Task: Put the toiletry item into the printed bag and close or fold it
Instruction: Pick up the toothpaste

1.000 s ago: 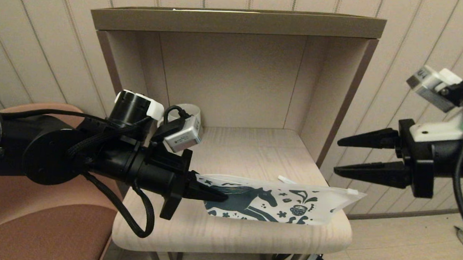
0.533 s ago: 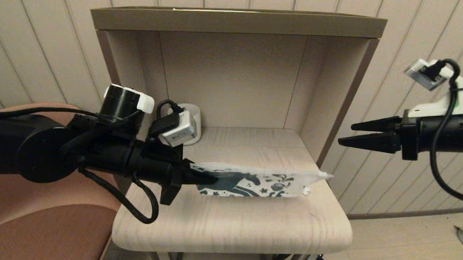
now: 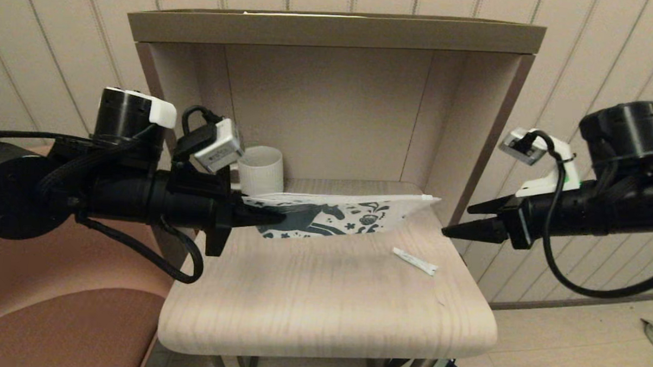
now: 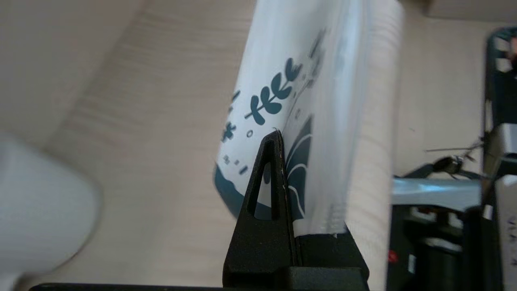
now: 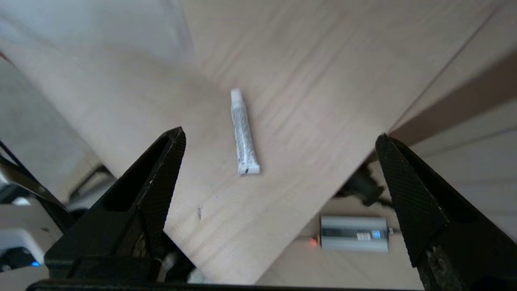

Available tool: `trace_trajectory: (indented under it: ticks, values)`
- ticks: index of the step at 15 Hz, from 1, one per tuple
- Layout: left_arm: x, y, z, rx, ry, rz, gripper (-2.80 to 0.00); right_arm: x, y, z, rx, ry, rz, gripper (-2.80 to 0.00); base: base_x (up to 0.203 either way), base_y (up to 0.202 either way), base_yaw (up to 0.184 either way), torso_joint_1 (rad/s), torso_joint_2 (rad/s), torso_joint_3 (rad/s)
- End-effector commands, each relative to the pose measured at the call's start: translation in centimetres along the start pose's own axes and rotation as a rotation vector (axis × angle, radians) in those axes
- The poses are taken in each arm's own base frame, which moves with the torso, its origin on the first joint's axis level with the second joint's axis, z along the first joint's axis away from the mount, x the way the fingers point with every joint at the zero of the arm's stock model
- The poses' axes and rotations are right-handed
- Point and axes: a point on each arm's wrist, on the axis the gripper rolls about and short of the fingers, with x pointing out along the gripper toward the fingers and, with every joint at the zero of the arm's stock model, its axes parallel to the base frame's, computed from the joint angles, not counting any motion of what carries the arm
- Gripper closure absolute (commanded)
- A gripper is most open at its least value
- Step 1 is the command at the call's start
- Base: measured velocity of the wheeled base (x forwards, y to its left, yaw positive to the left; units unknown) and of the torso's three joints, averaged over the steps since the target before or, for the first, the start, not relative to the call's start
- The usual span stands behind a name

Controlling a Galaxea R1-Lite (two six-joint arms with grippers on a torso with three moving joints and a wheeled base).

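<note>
One bag, raised since earlier, pinched by left gripper; one tube at 4 o'clock, now exposed; right gripper wide open, empty

This looks like a furnished room in a home or guest room. A pale wood-grain bedside unit with an open shelf niche stands against a wall of vertical cream panelling. A salmon upholstered seat sits just beside it, and a white mug waits in the niche (the floor is light too).
</note>
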Motion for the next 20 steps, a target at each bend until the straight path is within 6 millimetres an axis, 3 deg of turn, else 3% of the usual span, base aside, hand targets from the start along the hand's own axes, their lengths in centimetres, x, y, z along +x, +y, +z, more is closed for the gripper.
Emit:
trace_trajectory:
  ticks: [1,9,15,20]
  values:
    - [-0.7,-0.1,0.5,0.017,-0.016,0.013,0.0,0.7,0.6,0.0,-0.014,0.012,0.025,-2.8,0.0,0.0,0.0,0.0,0.0,0.0]
    - [-0.9,-0.2,0.8,0.008,-0.023,0.016,0.0,2.6,1.9,0.4,-0.05,0.045,0.053,-2.8,0.0,0.0,0.0,0.0,0.0,0.0]
    - [-0.8,-0.2,0.7,0.006,-0.022,0.013,0.0,6.1,1.3,-0.6,-0.033,0.133,0.046,-2.8,0.0,0.0,0.0,0.0,0.0,0.0]
    - [-0.8,-0.2,0.6,0.005,-0.019,0.009,0.0,7.8,0.8,-1.5,-0.022,0.166,0.054,-2.8,0.0,0.0,0.0,0.0,0.0,0.0]
